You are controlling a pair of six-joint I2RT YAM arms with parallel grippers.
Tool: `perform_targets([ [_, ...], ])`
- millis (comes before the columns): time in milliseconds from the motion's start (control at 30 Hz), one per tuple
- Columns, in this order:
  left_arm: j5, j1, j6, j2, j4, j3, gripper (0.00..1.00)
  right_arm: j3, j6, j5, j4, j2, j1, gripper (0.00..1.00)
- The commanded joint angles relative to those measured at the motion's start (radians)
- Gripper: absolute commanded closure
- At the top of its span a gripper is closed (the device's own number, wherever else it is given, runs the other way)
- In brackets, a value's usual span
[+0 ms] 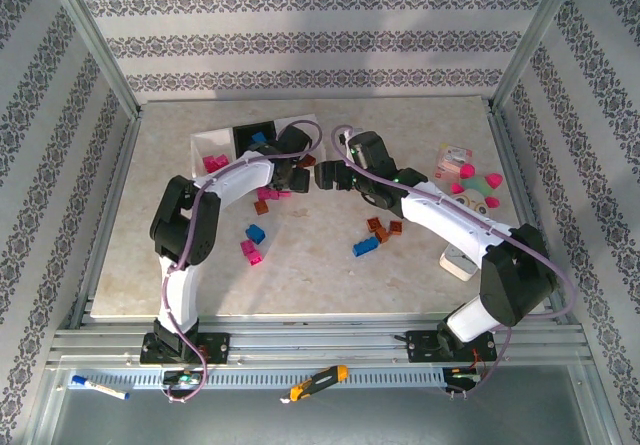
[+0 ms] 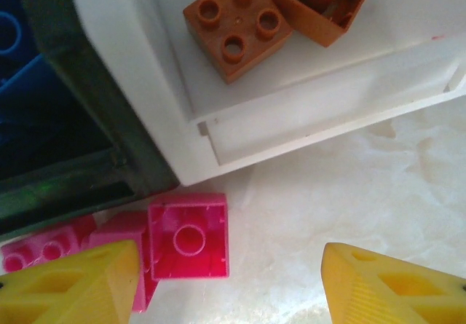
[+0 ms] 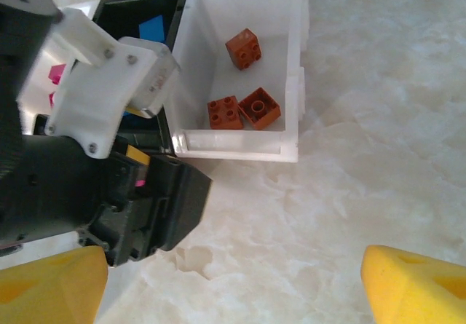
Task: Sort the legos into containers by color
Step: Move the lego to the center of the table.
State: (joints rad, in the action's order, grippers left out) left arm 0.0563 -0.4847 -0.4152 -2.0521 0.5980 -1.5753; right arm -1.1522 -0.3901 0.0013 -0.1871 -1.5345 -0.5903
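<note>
Yellow fingers of left gripper spread above tabletop. Magenta lego lies underside up just beside one finger, unpinched. Brown legos sit in white tray, black tray adjoining. Right gripper spread, empty.

This looks like a robotics lab test cell. Aluminium frame posts hold patterned wallpaper panels at nine, twelve and three o'clock around a marble-look tabletop. At six o'clock a slotted metal rail carries the bolted left arm and right arm. A marker and a box cutter lie on the ledge below.
</note>
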Motion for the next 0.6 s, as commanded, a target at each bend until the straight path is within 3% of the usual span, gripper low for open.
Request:
perform_targets([
  [0,-0.012,-0.012,0.022,-0.046,0.042,-0.040,0.34,0.003,-0.010,-0.026,0.030,-0.004,0.013,0.10],
  [333,-0.060,-0.013,0.037,-0.084,0.051,-0.046,0.35,-0.020,-0.002,-0.054,0.034,-0.029,0.032,0.10],
  [567,-0.214,-0.033,0.130,-0.011,0.004,0.046,0.34,-0.030,-0.011,-0.069,0.042,-0.042,0.039,0.10],
])
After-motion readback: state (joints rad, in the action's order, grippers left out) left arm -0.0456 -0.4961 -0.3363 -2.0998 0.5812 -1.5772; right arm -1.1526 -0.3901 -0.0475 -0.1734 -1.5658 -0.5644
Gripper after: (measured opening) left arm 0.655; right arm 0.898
